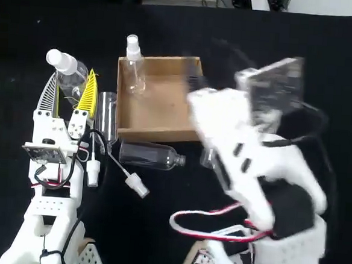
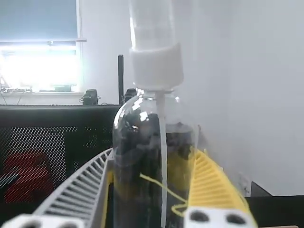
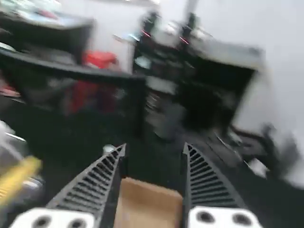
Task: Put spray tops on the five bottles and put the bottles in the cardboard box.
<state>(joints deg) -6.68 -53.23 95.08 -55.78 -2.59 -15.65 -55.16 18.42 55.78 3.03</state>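
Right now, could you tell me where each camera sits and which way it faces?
High view: fixed above the table, looking down on box, left arm and right arm.
Left wrist view: on the left arm, facing the bottle in the left pincer.
Right wrist view: on the right arm, looking past the open right pincer over the box.
Shared: high and right wrist views show the box; high and left, the bottle.
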